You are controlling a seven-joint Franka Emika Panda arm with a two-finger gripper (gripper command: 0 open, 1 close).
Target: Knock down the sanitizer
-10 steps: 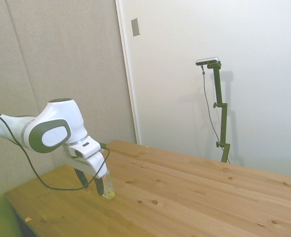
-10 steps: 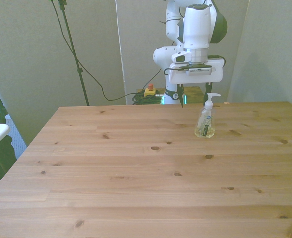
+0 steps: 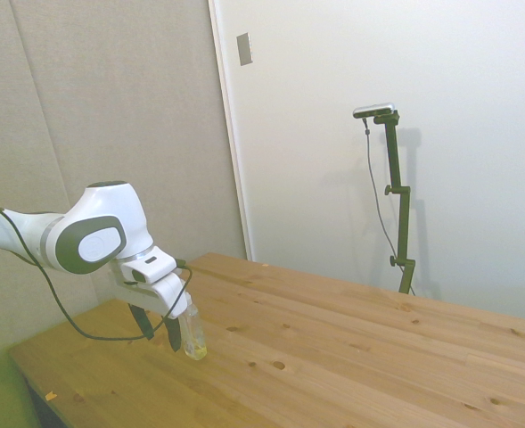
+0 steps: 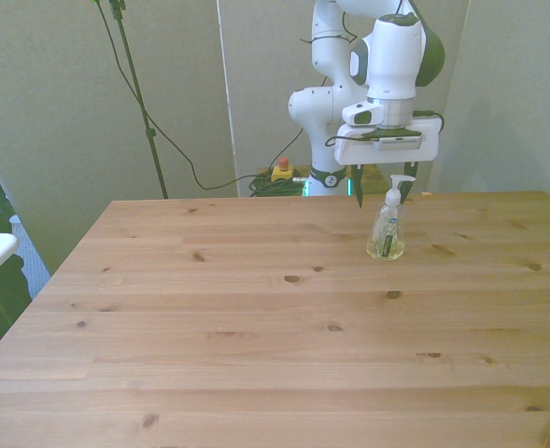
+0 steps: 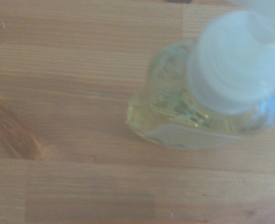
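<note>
One bottle is all that matters on this table (image 4: 209, 327): the sanitizer (image 4: 387, 233), standing upright on the wood toward the front view's right, at about two o'clock from the table's middle and close to the far edge. Reading that view from left to right, the boards lie bare until the bottle, and beyond it there is only more bare wood out to the right edge.

The gripper (image 4: 383, 193) hangs just behind the bottle with its fingers spread apart and holding nothing; in the front view one finger (image 4: 360, 189) shows just at nine o'clock of the pump top, and the other is half hidden behind the pump head. In the side view the gripper (image 3: 159, 328) sits just at nine o'clock of the sanitizer (image 3: 193, 337), very near it. Whether a finger already touches the bottle I cannot tell. The wrist view looks nearly straight down on the white cap (image 5: 237, 60) and yellowish body.

To do this step well, I would push sideways high up, at the neck or pump, so the bottle tips rather than slides. A slow, steady sweep should topple it without sending it rolling off the nearby far edge.
</note>
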